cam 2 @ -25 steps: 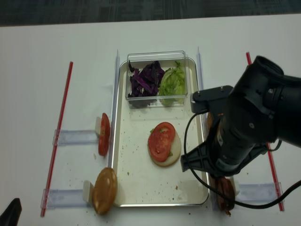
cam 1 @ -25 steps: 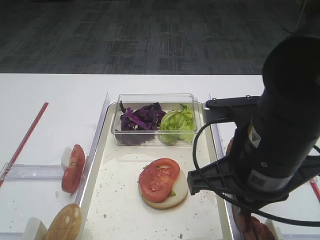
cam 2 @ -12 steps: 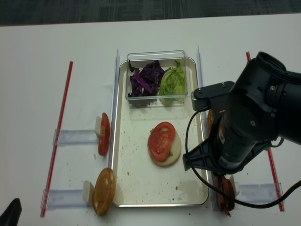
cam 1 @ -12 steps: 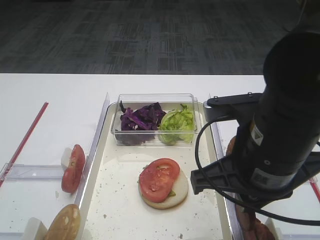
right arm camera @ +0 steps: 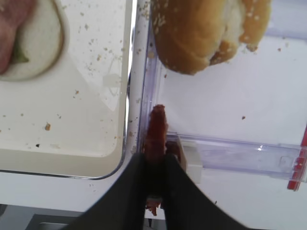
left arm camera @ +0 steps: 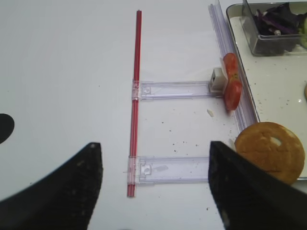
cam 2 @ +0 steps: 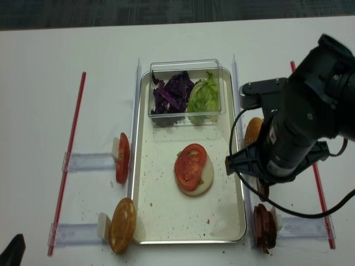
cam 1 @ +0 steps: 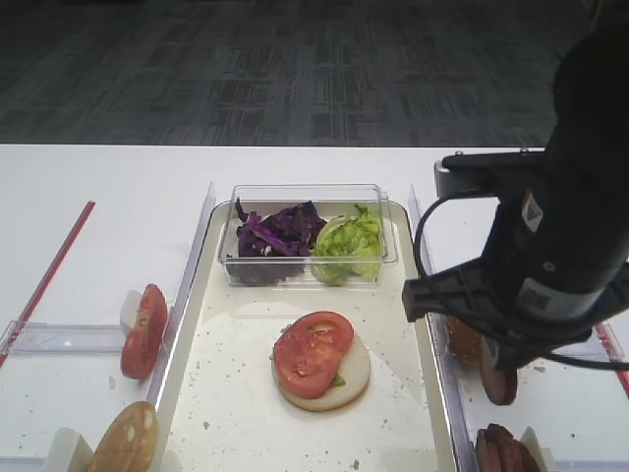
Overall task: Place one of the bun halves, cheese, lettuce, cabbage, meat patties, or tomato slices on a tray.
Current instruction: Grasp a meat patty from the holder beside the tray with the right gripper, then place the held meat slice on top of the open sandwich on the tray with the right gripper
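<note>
My right gripper (right arm camera: 154,160) is shut on a dark reddish meat patty (right arm camera: 156,132), held on edge just outside the right rim of the tray (right arm camera: 96,122). From above, this patty (cam 2: 262,192) hangs under the right arm, with more meat patties (cam 2: 264,227) standing in a holder below it. On the tray (cam 2: 166,213) a bun half carries lettuce and a tomato slice (cam 2: 191,165). A sesame bun half (right arm camera: 206,28) stands right of the tray. My left gripper (left arm camera: 153,163) is open over the bare table at the left. Near it are tomato slices (left arm camera: 231,91) and a bun half (left arm camera: 269,151).
A clear box (cam 2: 186,66) at the tray's far end holds purple cabbage (cam 2: 173,94) and green lettuce (cam 2: 203,95). Clear plastic rails (left arm camera: 172,168) and red strips (left arm camera: 136,96) lie on the white table on both sides of the tray.
My right arm has moved away from the near right corner, toward the table's far side, lifting one meat patty out of the stack. The left gripper has not moved.
</note>
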`<state>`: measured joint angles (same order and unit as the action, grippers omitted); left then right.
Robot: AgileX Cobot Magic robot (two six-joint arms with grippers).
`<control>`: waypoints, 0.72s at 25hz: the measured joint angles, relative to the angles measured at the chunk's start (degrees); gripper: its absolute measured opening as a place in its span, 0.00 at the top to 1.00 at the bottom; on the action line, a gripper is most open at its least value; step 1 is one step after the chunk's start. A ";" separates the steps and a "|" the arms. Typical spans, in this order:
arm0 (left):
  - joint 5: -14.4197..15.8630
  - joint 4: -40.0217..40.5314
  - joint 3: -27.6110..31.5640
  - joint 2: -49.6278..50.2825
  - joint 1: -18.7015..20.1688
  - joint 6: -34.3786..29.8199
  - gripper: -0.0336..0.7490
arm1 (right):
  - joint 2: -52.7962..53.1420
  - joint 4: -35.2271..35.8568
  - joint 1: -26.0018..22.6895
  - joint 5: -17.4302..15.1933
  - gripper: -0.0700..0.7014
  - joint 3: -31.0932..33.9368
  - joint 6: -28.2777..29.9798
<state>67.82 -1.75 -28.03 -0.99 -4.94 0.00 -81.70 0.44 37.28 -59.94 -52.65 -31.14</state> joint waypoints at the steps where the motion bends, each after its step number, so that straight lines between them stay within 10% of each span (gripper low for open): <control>1: 0.00 0.00 0.00 0.00 0.00 0.00 0.40 | 0.00 0.12 -0.80 0.00 0.76 -0.59 0.70; 18: 0.00 0.00 0.00 0.00 0.00 0.00 0.40 | -5.71 1.18 -7.72 -4.92 0.76 -13.69 8.59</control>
<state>67.82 -1.75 -28.03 -0.99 -4.94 0.00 -87.40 1.62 29.55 -64.87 -66.34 -22.55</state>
